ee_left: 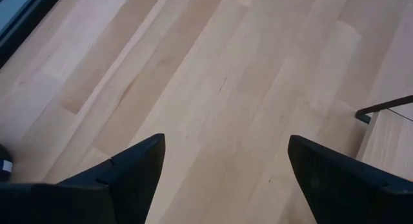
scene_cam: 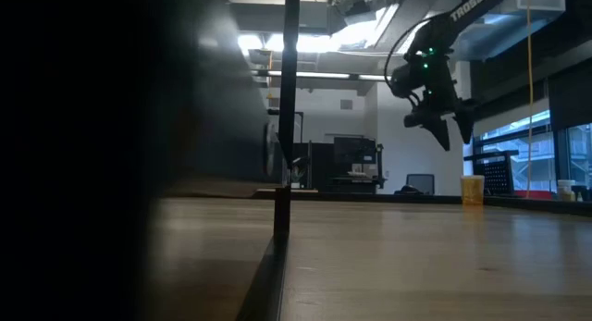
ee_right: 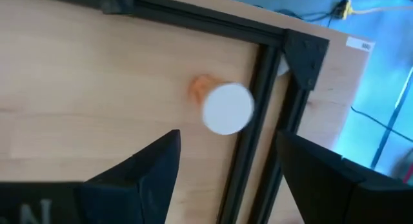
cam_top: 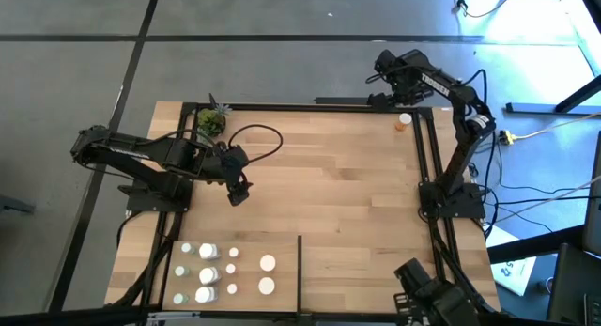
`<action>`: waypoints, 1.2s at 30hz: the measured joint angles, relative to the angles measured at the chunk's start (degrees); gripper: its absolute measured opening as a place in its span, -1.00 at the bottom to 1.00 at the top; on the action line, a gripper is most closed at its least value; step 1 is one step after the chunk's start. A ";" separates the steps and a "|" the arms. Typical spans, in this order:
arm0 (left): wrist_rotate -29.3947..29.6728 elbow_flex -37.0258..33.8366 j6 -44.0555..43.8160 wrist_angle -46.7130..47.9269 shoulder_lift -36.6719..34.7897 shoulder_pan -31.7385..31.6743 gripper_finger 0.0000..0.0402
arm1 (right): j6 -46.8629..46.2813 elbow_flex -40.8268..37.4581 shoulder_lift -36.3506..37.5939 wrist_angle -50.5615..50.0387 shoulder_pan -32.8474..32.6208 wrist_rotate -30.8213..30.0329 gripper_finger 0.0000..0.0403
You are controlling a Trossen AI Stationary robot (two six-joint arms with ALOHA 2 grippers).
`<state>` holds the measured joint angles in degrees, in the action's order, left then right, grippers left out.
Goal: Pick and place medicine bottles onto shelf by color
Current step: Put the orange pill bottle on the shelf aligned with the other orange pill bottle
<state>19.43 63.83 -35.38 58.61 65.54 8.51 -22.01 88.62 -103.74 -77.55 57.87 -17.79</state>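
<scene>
Right claw [ee_right: 226, 166] released above orange bottle [ee_right: 222, 104] at shelf [cam_top: 357, 185] corner, left claw [cam_top: 238, 193] released over bare planks, sorted bottles [cam_top: 208, 272] beside divider strip [cam_top: 299, 270].

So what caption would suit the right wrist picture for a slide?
Open right gripper hovering above the small orange white-capped medicine bottle beside the black metal frame bar of the light-wood shelf.

Orange bottle [ee_right: 201, 88] with a white cap; pale light-wood planked shelf [cam_top: 338, 185] framed in black; both arms dark.
</scene>
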 joint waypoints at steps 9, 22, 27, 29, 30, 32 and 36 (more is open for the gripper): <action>1.00 0.00 -0.03 -0.04 0.00 0.00 0.60 | 1.54 -0.54 -0.09 0.71 2.53 2.75 0.28; 0.98 0.00 -0.02 -0.04 0.00 0.00 0.60 | 1.50 -6.43 -0.09 6.48 3.54 2.27 0.28; 0.98 0.00 -0.05 -0.04 0.00 0.02 0.60 | 1.47 -6.43 -0.09 7.58 3.85 2.85 0.28; 0.97 0.00 -0.04 -0.04 0.00 0.02 0.60 | 1.36 -6.43 -0.09 7.40 3.85 2.87 0.28; 0.97 0.00 -0.02 -0.04 0.00 0.02 0.60 | 1.08 -6.43 -0.09 7.20 3.85 2.89 0.28; 0.96 0.00 -0.04 -0.04 0.00 0.00 0.60 | 0.84 -6.43 -0.09 7.16 3.85 2.91 0.28; 0.96 0.00 -0.02 -0.04 0.00 0.02 0.60 | 1.11 -6.43 -0.09 6.89 3.85 2.98 0.28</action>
<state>20.38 63.83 -35.40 58.57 65.54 8.54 -20.90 82.19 -103.83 -70.66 61.71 -14.81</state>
